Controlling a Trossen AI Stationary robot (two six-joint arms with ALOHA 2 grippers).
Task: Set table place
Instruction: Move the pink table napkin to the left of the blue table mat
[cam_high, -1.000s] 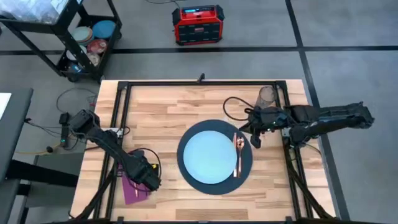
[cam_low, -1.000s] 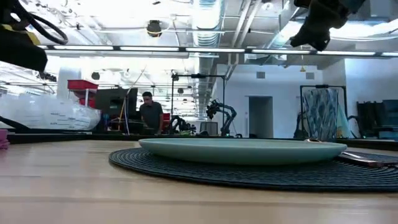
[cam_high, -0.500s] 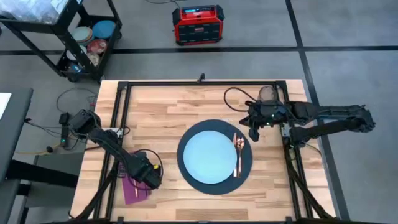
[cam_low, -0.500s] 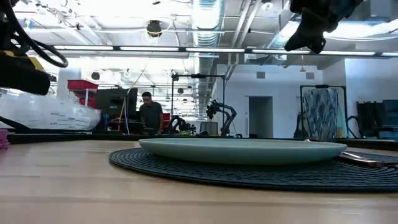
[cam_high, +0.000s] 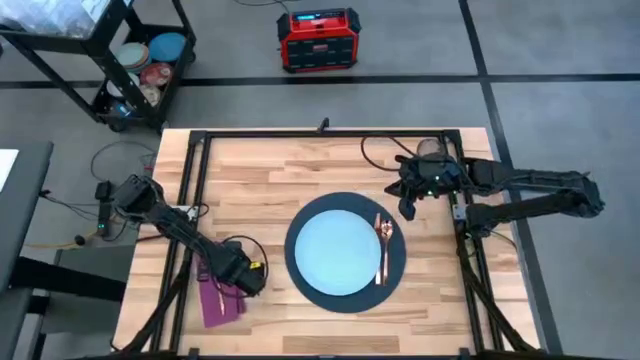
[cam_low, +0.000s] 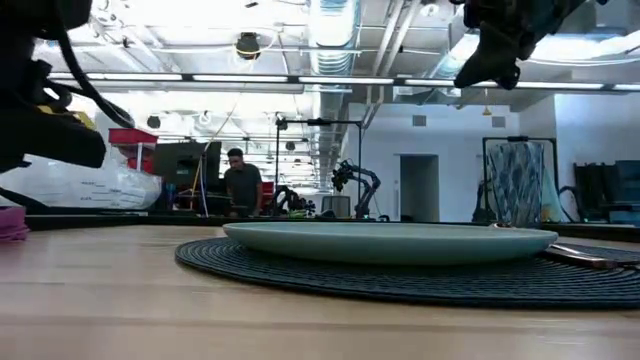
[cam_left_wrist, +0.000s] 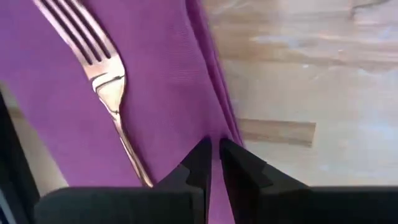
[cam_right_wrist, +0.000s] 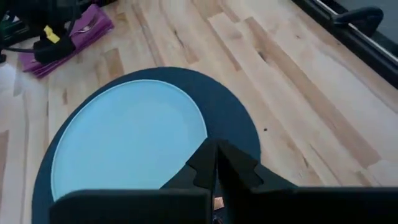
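A pale blue plate (cam_high: 335, 250) rests on a dark round mat (cam_high: 345, 303) on the table (cam_high: 300, 170). Copper cutlery (cam_high: 383, 245) lies on the mat, right of the plate. Near the front left, the magenta napkin (cam_high: 215, 305) lies flat with a copper fork (cam_left_wrist: 102, 74) on it. My left gripper (cam_high: 247, 282) is low at the napkin's right edge and shut on it. My right gripper (cam_high: 405, 210) hangs shut and holding nothing, above the mat's far right rim. The smoky tumbler (cam_high: 430, 152) stands at the far right, partly behind the right arm. My left gripper pinches the napkin's right edge (cam_left_wrist: 217, 127) between its two fingertips, coming down at a slant from the plate's side. One layer or several, I cannot tell. The napkin lies flat on the table with the fork on top.
Black frame rails (cam_high: 195, 200) run along the table's left, right and far sides. A black cart with dishes (cam_high: 140, 60) and a red box (cam_high: 317, 38) stand on the floor beyond the far edge. Bare wood lies between napkin and mat.
My left gripper has gone a little toward the table's right, and the napkin has slid with it toward the mat. My right gripper, still shut, has drawn back from the cutlery toward the far edge.
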